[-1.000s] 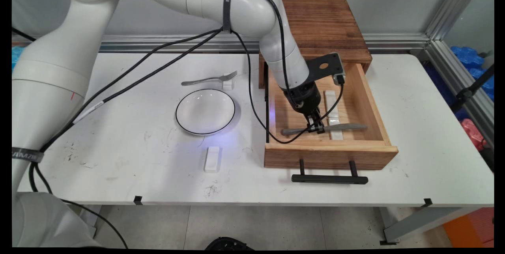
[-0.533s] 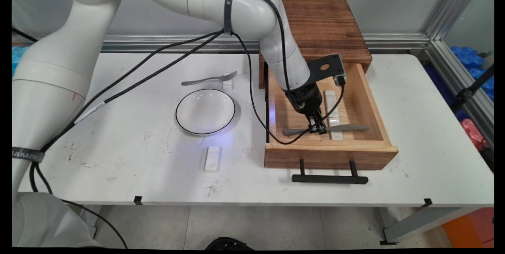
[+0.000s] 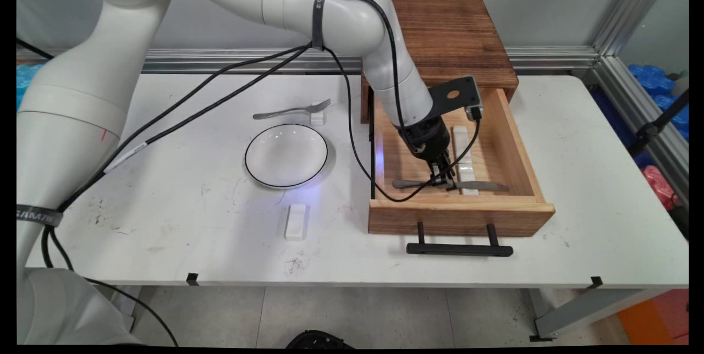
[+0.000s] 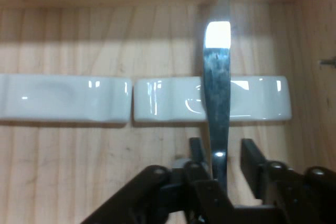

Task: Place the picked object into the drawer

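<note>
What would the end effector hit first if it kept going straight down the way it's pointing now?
Probably the knife, which already lies between the fingers of the end effector. Just beneath it are the white rest its blade crosses and the drawer floor; how far off they are is unclear.

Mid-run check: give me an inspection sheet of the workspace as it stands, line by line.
surface: white table, dark scuffs near its front edge.
work things: knife lies across a glazed rest in the open wooden drawer; a second rest lies in line with it.
clutter: plate; fork propped on a small support; lone white block in front of the plate.
gripper: open, fingers either side of the knife's handle.
cables: black, hanging from the arm; one loop dips into the drawer.
surroundings: wooden cabinet, grey wall, aluminium frame.
</note>
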